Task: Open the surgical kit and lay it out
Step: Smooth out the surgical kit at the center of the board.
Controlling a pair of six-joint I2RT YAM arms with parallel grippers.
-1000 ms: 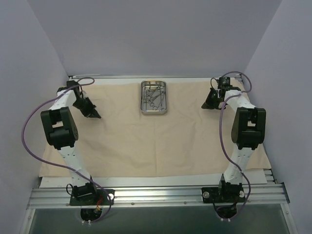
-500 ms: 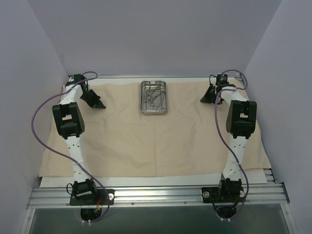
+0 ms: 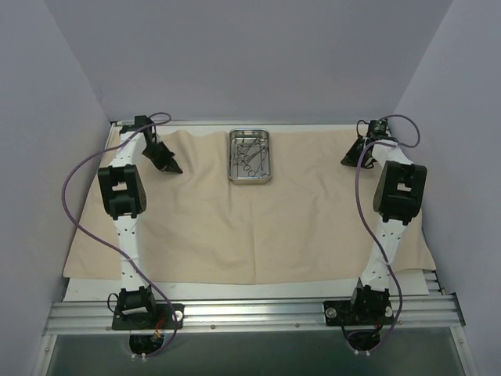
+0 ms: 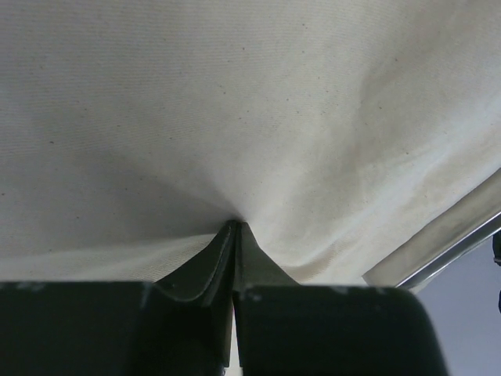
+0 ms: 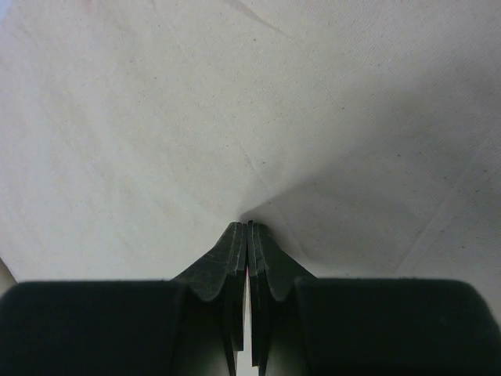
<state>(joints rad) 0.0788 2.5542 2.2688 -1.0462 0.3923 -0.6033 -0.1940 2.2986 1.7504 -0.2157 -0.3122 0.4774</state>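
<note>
**If the pulls go uneven, the tray slides**

Now: left gripper (image 4: 235,227) is clamped on a fold of the cloth wrap (image 3: 250,227) left of the tray (image 3: 250,179); right gripper (image 5: 247,225) pinches it right of the tray. Tray sits on the wrap between the two grips, forceps (image 3: 249,155) inside. Risks, my read: a one-sided tug drags or tips the tray and spills the forceps; a thin pinch could slip out.

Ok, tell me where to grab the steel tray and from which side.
Probably the near short rim of the steel tray, from above. It lies flat on the cloth wrap, so only the raised rim offers a pinch: one finger inside, one outside, clear of the forceps lying within.
</note>
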